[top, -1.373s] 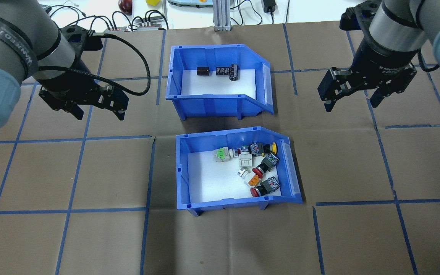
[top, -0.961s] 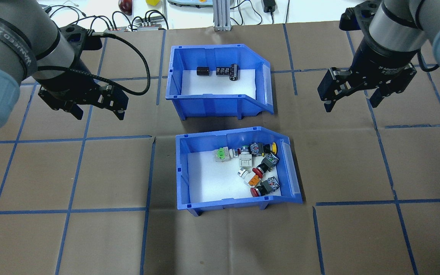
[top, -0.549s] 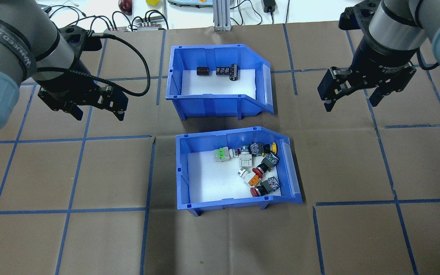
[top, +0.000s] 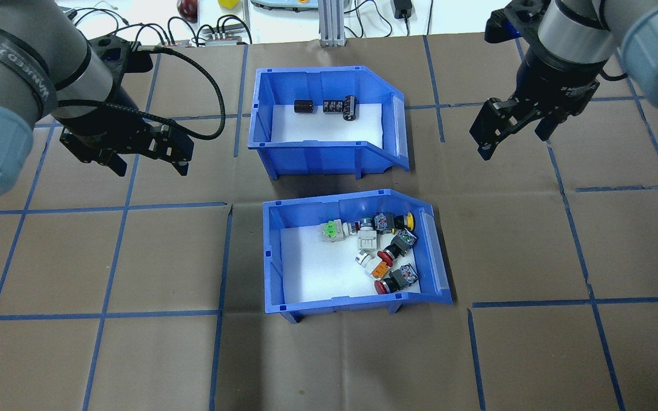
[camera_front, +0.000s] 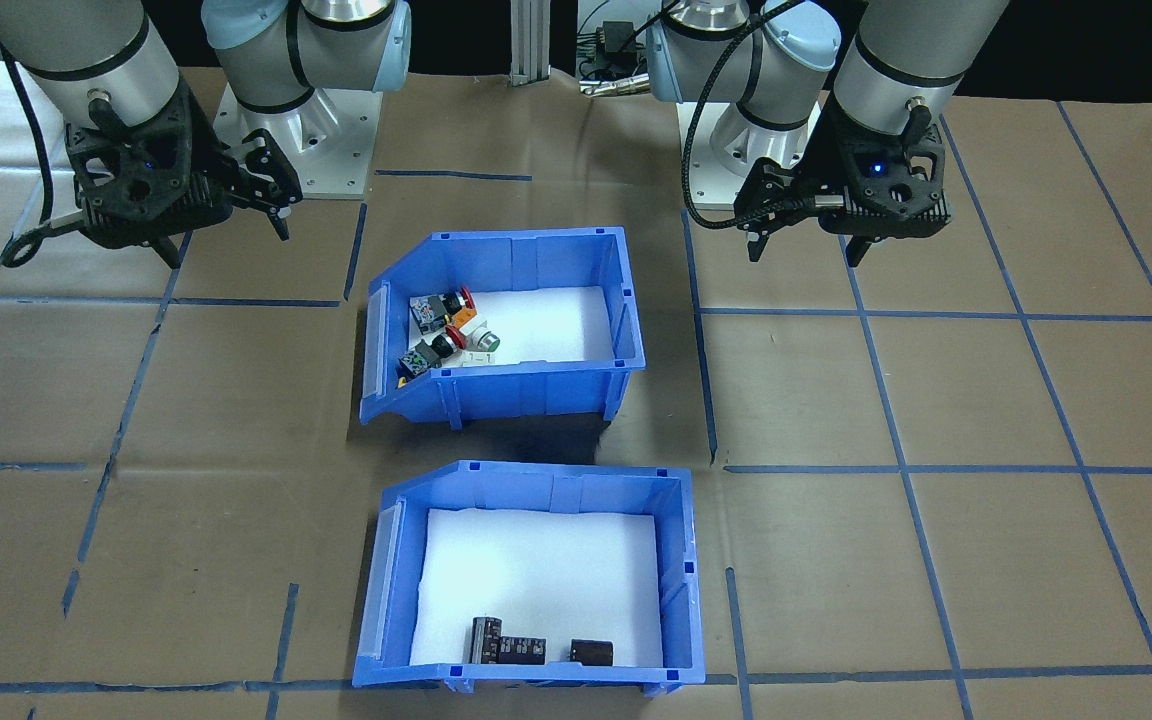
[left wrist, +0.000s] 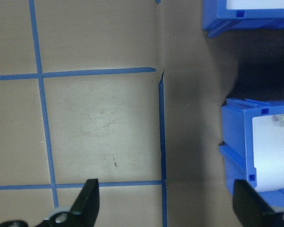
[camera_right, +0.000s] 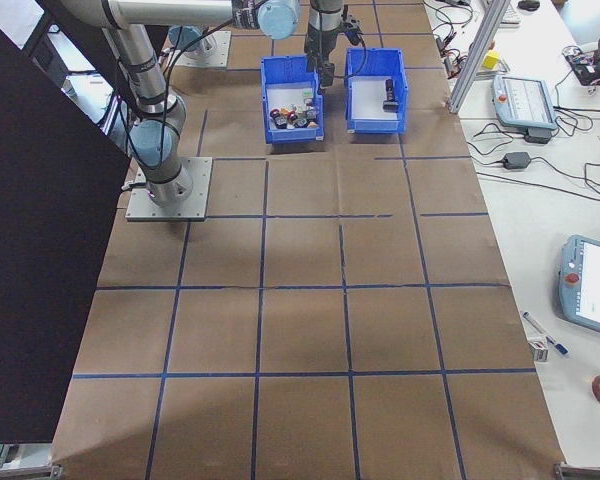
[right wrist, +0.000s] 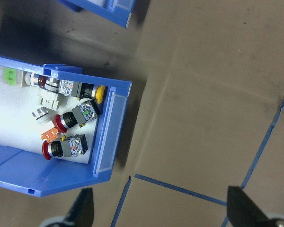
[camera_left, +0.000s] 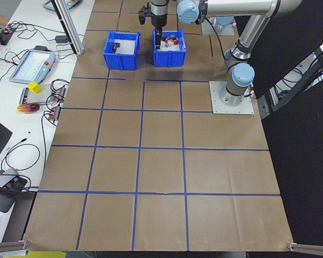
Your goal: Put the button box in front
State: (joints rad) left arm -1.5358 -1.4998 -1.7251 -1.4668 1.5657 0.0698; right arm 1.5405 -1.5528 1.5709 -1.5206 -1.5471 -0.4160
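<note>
The button box (top: 329, 304) is a blue bin with a white foam floor, the nearer of two bins at the table's centre. Its red, yellow, green and orange push buttons (top: 383, 245) are heaped at the sloped right end. My left gripper (top: 151, 165) hangs open and empty above the paper, up and to the left of the box. My right gripper (top: 512, 142) hangs open and empty up and to its right. The right wrist view looks down on the box's sloped end (right wrist: 109, 137). In the left wrist view the box's square corner (left wrist: 236, 137) shows at the right edge.
A second blue bin (top: 317, 157) holding a few black cylindrical parts (top: 337, 107) stands just beyond the button box, with a narrow gap between them. Brown paper with a blue tape grid (top: 135, 257) covers the table. Cables and devices (top: 209, 34) lie along the far edge.
My right gripper has shifted left and turned about its wrist. The left gripper has barely moved. Both bins stay where they were.
</note>
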